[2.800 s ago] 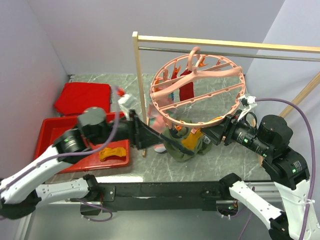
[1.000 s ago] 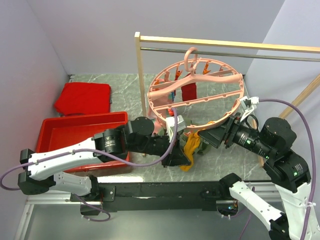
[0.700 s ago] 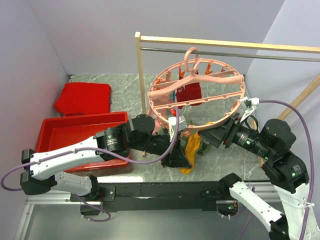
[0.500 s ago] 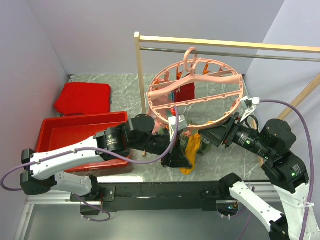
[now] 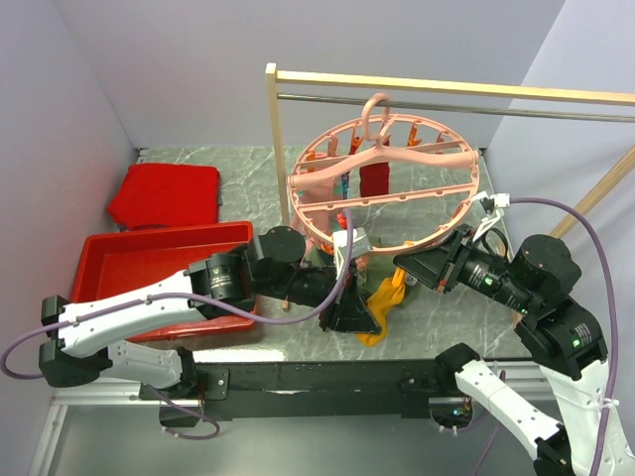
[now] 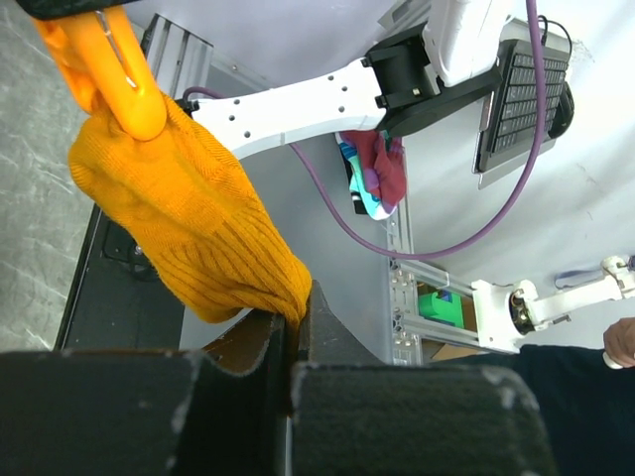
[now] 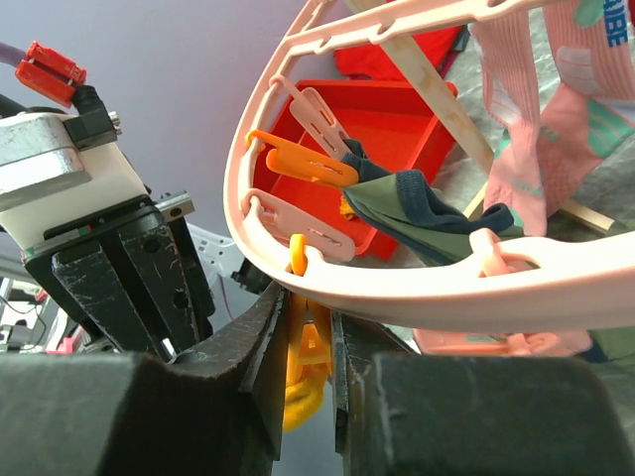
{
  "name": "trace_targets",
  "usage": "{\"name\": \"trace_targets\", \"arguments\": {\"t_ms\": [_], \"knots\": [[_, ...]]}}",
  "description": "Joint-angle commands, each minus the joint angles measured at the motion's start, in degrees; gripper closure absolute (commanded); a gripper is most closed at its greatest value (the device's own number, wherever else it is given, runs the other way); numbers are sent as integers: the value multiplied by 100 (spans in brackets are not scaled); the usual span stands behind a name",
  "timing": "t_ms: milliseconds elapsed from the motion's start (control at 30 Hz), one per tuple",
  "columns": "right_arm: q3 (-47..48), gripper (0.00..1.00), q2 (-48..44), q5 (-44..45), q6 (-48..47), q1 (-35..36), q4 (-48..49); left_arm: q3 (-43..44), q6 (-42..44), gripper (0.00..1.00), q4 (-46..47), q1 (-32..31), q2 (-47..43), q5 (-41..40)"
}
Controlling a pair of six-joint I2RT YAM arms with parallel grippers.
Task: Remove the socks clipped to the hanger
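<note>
Hanger (image 5: 397,157) hangs by its hook from the rack rail (image 5: 556,107), upper centre of the top view. Left gripper (image 6: 294,322) sits lower centre, jaws pinched tight on the bottom end of the mustard sock (image 6: 189,228). The sock's top is bitten by an orange clip (image 6: 114,69) under the ring's near rim. Right gripper (image 7: 308,342) comes in from the right, closed on that same clip. Dark olive sock (image 7: 417,213) and pink sock (image 7: 536,119) are clipped further along the rim. Red sock (image 5: 374,180) is clipped near the ring's middle. Red tray (image 5: 149,260) is at left.
</note>
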Motion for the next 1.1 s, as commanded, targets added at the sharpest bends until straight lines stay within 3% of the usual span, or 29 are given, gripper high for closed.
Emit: {"name": "trace_targets", "arguments": {"t_ms": [0, 300, 467, 600, 800, 933, 1067], "knots": [[50, 100, -2, 74, -73, 28, 150, -129, -1, 99, 25, 8, -260, -191], [138, 100, 16, 365, -64, 37, 9, -1130, -325, 99, -142, 175, -1033, -833], [156, 100, 25, 329, -55, 28, 53, -1544, -624, 99, -502, 237, -1297, -1717], [85, 100, 25, 286, -55, 28, 44, -1738, -1133, 99, -1370, 395, -1604, -2913], [15, 100, -1, 268, -55, 28, 18, -2072, -2029, 99, -2241, 1115, -2026, -3774], [6, 100, -19, 286, -73, 37, -8, -2046, -2960, 99, -3618, 1676, -2176, -4541], [32, 100, -28, 312, -81, 28, -61, -1967, -3182, 98, -4358, 2187, -2150, -4823]]}}
